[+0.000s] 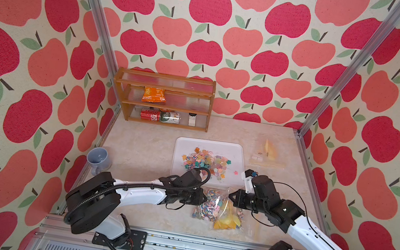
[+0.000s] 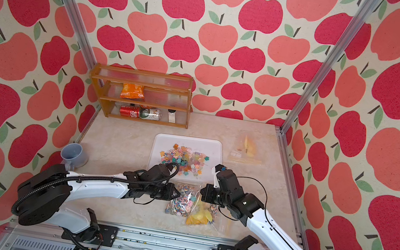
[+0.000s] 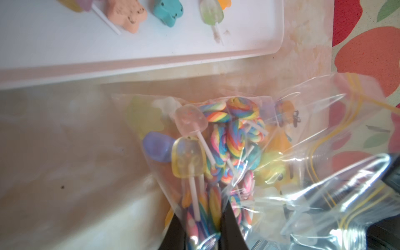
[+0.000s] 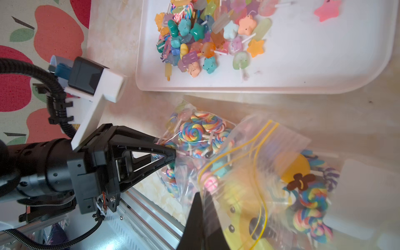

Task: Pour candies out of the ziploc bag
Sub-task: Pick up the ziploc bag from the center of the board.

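Note:
A clear ziploc bag [image 1: 214, 210] [image 2: 188, 206] with yellow zip lines [image 4: 259, 138] is held up between my two grippers just in front of the white tray [image 1: 233, 150] [image 2: 213, 147]. Swirled lollipop candies [image 3: 229, 134] [image 4: 199, 129] and yellow pieces fill it; whether it is one bag or two overlapping I cannot tell. My left gripper [image 1: 204, 196] [image 2: 178, 193] [image 3: 202, 218] [image 4: 173, 154] is shut on the bag's left end, pinching plastic and lollipops. My right gripper [image 1: 230, 195] [image 2: 202, 190] [image 4: 201, 199] is shut on the plastic at the right end, near the zip. A heap of loose candies [image 1: 203, 162] [image 4: 205, 39] lies on the tray.
A wooden shelf [image 1: 161, 100] at the back holds an orange snack packet [image 1: 153, 95] and cans. A grey mug [image 1: 99, 159] stands by the left wall. Another clear bag [image 1: 268, 153] lies at the back right. An aluminium rail [image 1: 186, 247] runs along the front edge.

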`<move>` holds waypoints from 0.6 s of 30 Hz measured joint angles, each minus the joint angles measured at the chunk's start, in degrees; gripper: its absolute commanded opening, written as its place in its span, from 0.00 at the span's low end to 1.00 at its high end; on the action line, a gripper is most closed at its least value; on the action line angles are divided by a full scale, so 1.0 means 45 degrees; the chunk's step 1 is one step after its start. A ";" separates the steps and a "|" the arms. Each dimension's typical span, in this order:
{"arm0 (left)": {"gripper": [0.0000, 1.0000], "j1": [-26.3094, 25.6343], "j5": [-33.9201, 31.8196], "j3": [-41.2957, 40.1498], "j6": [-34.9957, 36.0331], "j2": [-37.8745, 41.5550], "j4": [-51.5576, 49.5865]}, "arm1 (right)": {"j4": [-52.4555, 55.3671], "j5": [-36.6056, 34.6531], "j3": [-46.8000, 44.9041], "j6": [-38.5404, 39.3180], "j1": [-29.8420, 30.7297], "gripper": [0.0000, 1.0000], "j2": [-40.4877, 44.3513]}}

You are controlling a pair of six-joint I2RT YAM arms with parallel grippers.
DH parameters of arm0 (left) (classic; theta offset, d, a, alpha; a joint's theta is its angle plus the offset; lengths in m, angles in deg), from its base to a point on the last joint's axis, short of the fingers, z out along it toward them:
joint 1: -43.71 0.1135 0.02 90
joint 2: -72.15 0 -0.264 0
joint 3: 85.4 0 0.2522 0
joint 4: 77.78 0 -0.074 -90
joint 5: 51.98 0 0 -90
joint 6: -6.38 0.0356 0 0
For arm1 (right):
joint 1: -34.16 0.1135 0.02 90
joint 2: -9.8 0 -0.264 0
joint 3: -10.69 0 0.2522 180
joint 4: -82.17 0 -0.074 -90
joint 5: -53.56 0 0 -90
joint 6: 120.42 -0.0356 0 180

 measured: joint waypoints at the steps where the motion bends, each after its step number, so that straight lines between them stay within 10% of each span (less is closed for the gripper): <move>1: 0.00 0.0073 -0.0039 0.0000 0.0039 0.0223 -0.0136 | -0.0087 0.0049 0.0175 0.0083 0.0005 0.00 -0.0257; 18: 0.00 0.1914 -0.0321 -0.0772 0.0491 0.2603 -0.1035 | -0.0908 0.0767 0.2191 0.0869 -0.0049 0.00 -0.2730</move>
